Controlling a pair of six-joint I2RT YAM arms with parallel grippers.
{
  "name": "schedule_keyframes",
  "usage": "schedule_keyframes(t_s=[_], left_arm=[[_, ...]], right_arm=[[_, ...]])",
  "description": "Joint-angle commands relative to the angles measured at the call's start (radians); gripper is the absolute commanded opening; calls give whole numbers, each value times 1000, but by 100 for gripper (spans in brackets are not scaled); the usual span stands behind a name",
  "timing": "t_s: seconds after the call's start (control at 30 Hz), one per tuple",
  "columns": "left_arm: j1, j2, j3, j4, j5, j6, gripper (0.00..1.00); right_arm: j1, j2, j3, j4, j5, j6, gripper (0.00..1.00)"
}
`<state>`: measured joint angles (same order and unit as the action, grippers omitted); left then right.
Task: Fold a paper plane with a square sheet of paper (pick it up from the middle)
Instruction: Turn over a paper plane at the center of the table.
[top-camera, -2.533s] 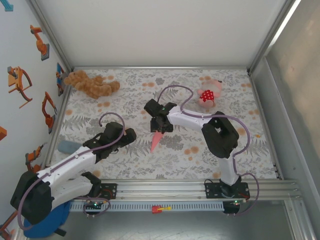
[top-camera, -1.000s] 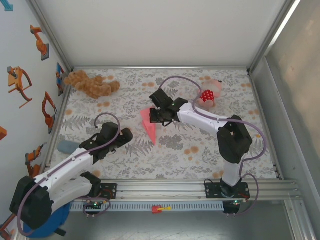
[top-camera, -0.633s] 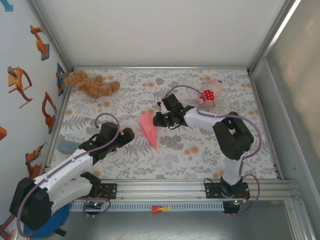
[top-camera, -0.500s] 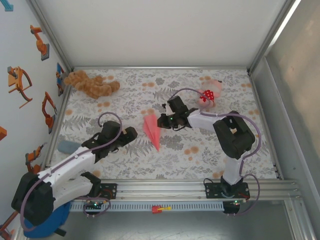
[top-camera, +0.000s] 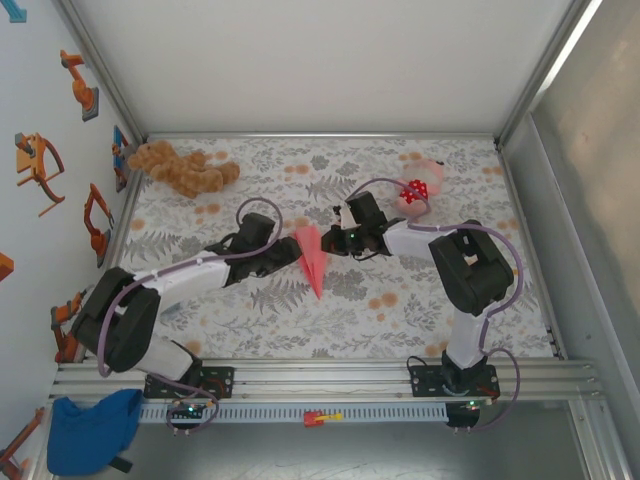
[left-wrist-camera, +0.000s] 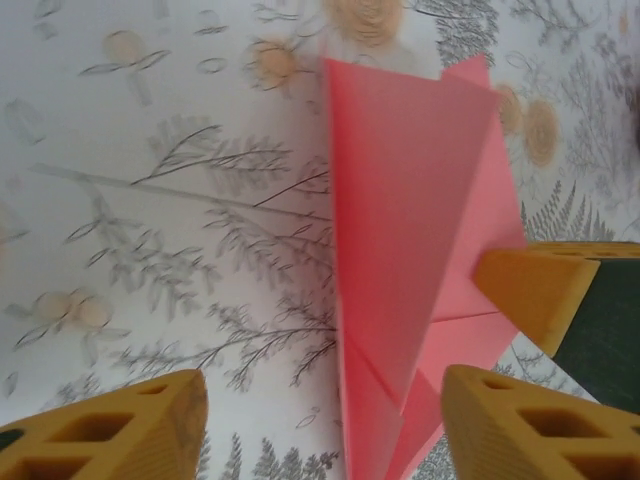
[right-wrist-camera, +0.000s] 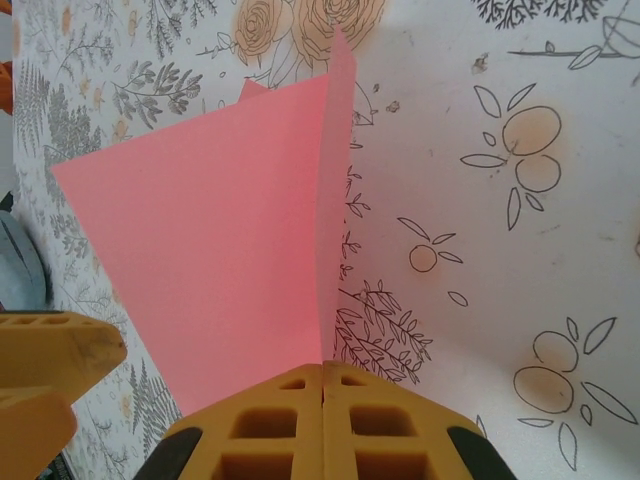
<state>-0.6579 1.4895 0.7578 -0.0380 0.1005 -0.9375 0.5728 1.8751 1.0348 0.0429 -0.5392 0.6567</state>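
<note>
Paper plane (top-camera: 312, 262) near the middle of the flowered table (top-camera: 400, 310), between the two grippers. Pink and slim from above. Sharp tip toward the near edge, wide end toward the far side.

Nearest of all, down in the left corner, off the table: blue cloth (top-camera: 90, 445). Just past it, metal rail (top-camera: 330, 380) with both arm bases on it.

Further in, left gripper (top-camera: 290, 256), stretched in from the left, right beside the plane. From the left wrist: yellow fingers (left-wrist-camera: 120, 430) apart, with the pink paper standing between them. Big gap between one finger and the paper. Other finger very close to the paper; cannot tell if touching. Not squeezing the paper.

A little further, right gripper (top-camera: 333, 240), stretched in from the right, at the wide end of the plane. From the right wrist: yellow fingers (right-wrist-camera: 270, 430) pressed tight together, no gap at all, pinching the pink paper at its fold. Big flat pink wing spread out to one side of the fold, thin strip of pink on the other side. Holds the plane alone.

Far back on the left, by the wall: brown plush toy (top-camera: 180, 168), well apart from the plane. Far back on the right: pink plush toy (top-camera: 418, 190) with a red patch and white dots, near the right arm, not touching the plane.
</note>
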Motion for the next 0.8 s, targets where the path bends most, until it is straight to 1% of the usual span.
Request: schedule_keyframes(t_s=[0.0, 0.07, 0.17, 0.33, 0.47, 0.53, 0.77], left_arm=[[-16, 74, 81, -66, -26, 13, 52], [-20, 110, 108, -98, -56, 14, 44], [-18, 128, 112, -97, -62, 16, 38], [-17, 148, 130, -82, -39, 35, 27], [-15, 163, 129, -54, -20, 41, 23], [-12, 179, 133, -45, -8, 42, 20], [4, 185, 132, -26, -7, 45, 1]], right_arm=[[-5, -16, -15, 26, -26, -9, 0], [-5, -16, -17, 29, -27, -11, 0], [-8, -19, -20, 28, -27, -11, 0], [-14, -19, -22, 29, -34, -10, 0], [-18, -20, -20, 32, -36, -8, 0], [-19, -21, -19, 32, -37, -7, 0], [-24, -43, -24, 35, -35, 1, 0]])
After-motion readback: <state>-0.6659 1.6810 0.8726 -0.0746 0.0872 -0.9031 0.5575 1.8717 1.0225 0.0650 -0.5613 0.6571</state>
